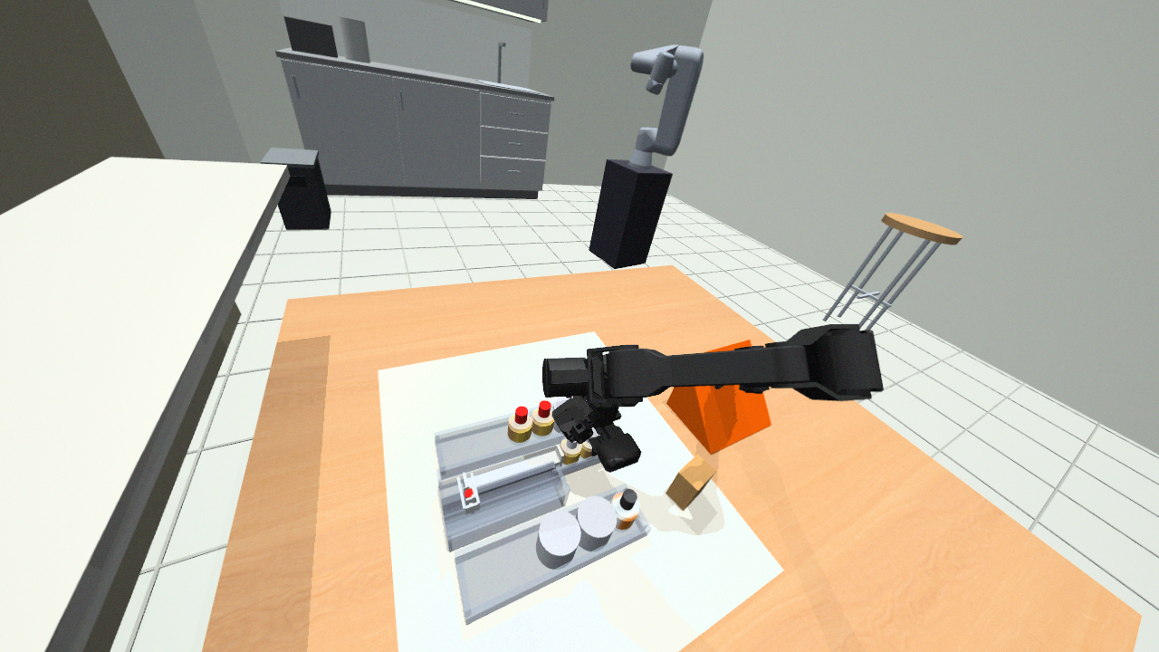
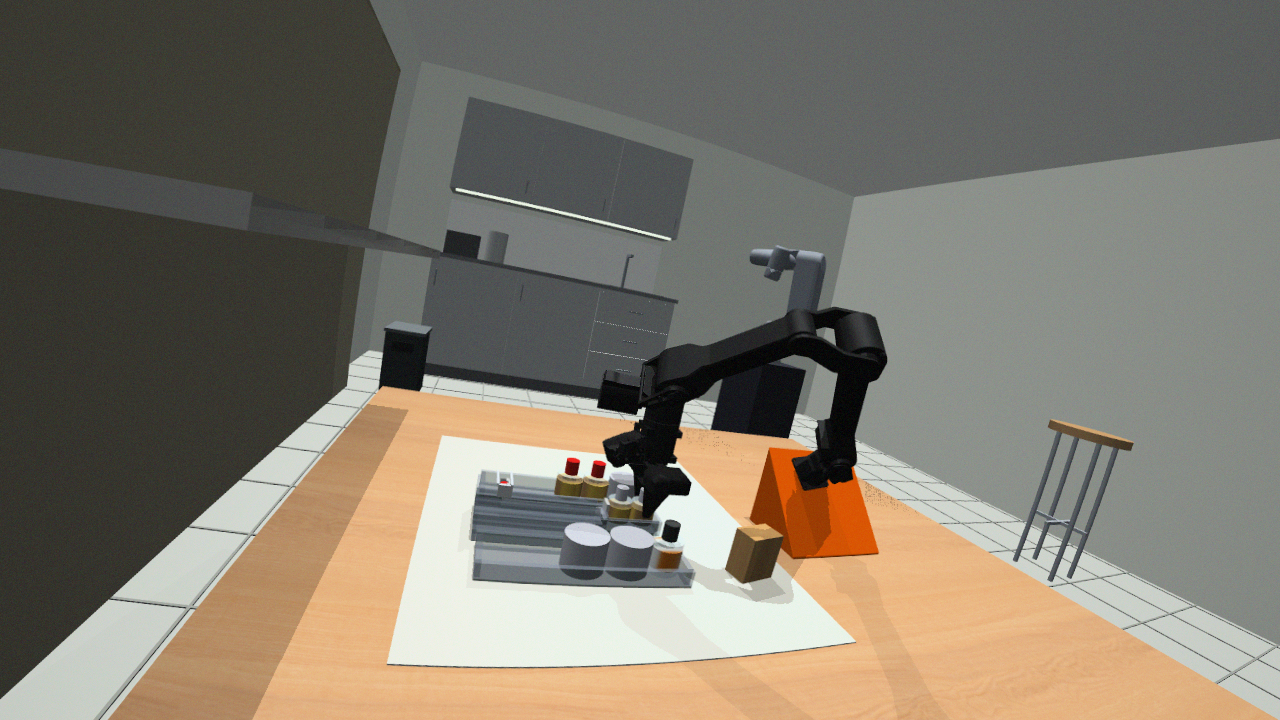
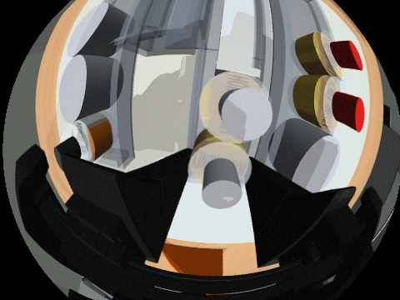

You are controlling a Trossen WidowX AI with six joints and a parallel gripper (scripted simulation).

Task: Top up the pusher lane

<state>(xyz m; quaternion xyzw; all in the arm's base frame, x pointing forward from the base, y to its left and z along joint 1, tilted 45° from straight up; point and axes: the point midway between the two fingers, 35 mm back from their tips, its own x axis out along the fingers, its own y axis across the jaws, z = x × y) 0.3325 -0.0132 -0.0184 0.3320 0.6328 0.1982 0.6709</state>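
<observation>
My gripper (image 1: 589,450) (image 2: 641,512) (image 3: 218,158) is shut on a yellow jar with a grey cap (image 3: 220,160), upright at the front end of the sprung lane (image 3: 203,37). Directly behind it a matching grey-capped jar (image 1: 570,454) (image 2: 618,506) (image 3: 212,97) stands in the lane, apparently touching it. The white pusher (image 1: 514,473) reaches up to that rear jar. The pusher's red-marked rear end (image 1: 468,492) (image 2: 504,485) is at the back of the lane. The held jar's base and the front stop are hidden, so I cannot tell whether it rests on the lane floor.
One side tray holds two grey cylinders (image 1: 559,535) (image 1: 597,520) and a black-capped jar (image 1: 626,512) (image 2: 667,553). The other holds two red-capped jars (image 3: 312,52) (image 3: 312,100) and a grey cylinder (image 3: 292,146). A wooden block (image 1: 688,484) (image 2: 753,555) and orange wedge (image 1: 713,417) (image 2: 827,523) stand nearby.
</observation>
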